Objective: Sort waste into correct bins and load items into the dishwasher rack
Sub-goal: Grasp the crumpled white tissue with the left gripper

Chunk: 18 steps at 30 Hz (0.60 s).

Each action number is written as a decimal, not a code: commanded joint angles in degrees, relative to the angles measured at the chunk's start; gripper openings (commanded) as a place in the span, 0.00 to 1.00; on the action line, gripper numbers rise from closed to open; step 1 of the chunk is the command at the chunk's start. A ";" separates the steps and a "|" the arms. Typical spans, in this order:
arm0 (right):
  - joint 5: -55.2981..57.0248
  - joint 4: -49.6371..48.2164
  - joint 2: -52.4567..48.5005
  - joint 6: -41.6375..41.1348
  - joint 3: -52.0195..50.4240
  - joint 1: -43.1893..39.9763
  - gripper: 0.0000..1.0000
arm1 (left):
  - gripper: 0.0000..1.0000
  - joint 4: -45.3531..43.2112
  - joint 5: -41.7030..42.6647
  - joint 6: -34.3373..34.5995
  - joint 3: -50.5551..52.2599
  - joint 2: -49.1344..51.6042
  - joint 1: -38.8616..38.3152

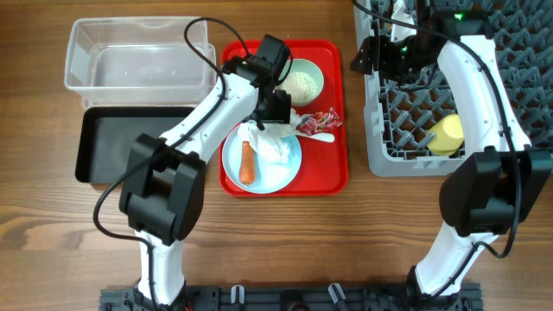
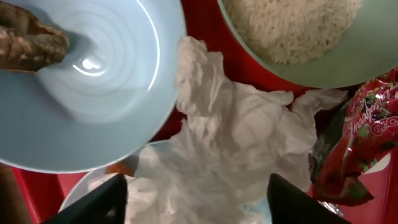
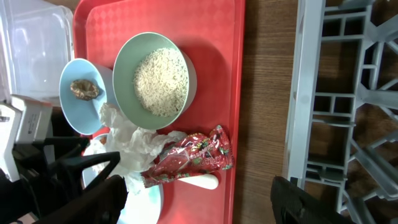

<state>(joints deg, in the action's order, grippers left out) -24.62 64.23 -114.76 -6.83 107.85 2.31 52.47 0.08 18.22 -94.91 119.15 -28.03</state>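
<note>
Nearest me on the red serving tray (image 1: pixel 339 168), the large light-blue plate (image 1: pixel 281 173) carries the orange carrot piece (image 1: pixel 248 162), which lies lengthwise on its left half. To the left, on the wooden table, sits the black tray (image 1: pixel 104 147). To the right, the yellow cup (image 1: pixel 448 134) rests in the near part of the grey dishwasher rack (image 1: pixel 518 78).

Just beyond the carrot, the crumpled white tissue (image 2: pixel 230 143) spills over the plate's far edge. My left gripper (image 2: pixel 196 206) hangs directly over it, its fingers (image 2: pixel 99 205) set wide, one on each side of the paper. I cannot tell whether they touch it.

Right of the tissue lies the shiny red wrapper (image 1: pixel 320 119), with the white spoon (image 1: pixel 323 136) against its near side. Farther back, the pale bowl (image 3: pixel 124 62) holds the white rice grains (image 3: pixel 160 81). Just left of it, the small light-blue bowl (image 3: pixel 78 115) holds the brown food lump (image 3: pixel 85 89). The clear tub (image 1: pixel 138 56) stands at the far left, beyond the black tray.

Above the rack's far left corner, my right gripper (image 3: pixel 196 193) hovers with its jaws spread wide and nothing between them.
</note>
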 commanded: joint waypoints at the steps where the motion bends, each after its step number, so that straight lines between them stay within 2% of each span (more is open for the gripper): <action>1: -0.92 -0.09 0.79 -0.68 0.90 0.11 0.77 | 0.62 -0.15 0.98 0.04 0.20 2.40 -1.64; 8: -0.74 -0.11 0.79 -0.68 0.90 0.11 0.77 | 0.61 -0.59 0.72 0.04 0.20 3.67 -3.37; 11: -0.72 -0.07 0.79 -0.66 0.90 0.11 0.77 | 0.42 -0.96 0.04 0.04 0.20 3.67 -3.26; 13: -0.72 -0.09 0.79 -0.63 0.90 0.13 0.77 | 0.22 -0.94 0.04 0.04 0.20 3.67 -3.26; 14: -0.72 -0.09 0.79 -0.63 0.90 0.13 0.77 | 0.08 -0.94 0.07 0.04 0.20 3.67 -3.26; 15: -0.74 -0.09 0.79 -0.66 0.90 0.13 0.77 | 0.04 -0.94 0.07 0.04 0.20 3.67 -3.26; 18: -0.70 -0.09 0.79 -0.66 0.90 0.11 0.77 | 0.04 -0.70 0.13 0.09 0.09 3.17 -3.23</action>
<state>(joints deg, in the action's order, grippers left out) -24.62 64.23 -114.76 -6.83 107.85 2.31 51.62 0.32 18.33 -94.89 122.13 -31.38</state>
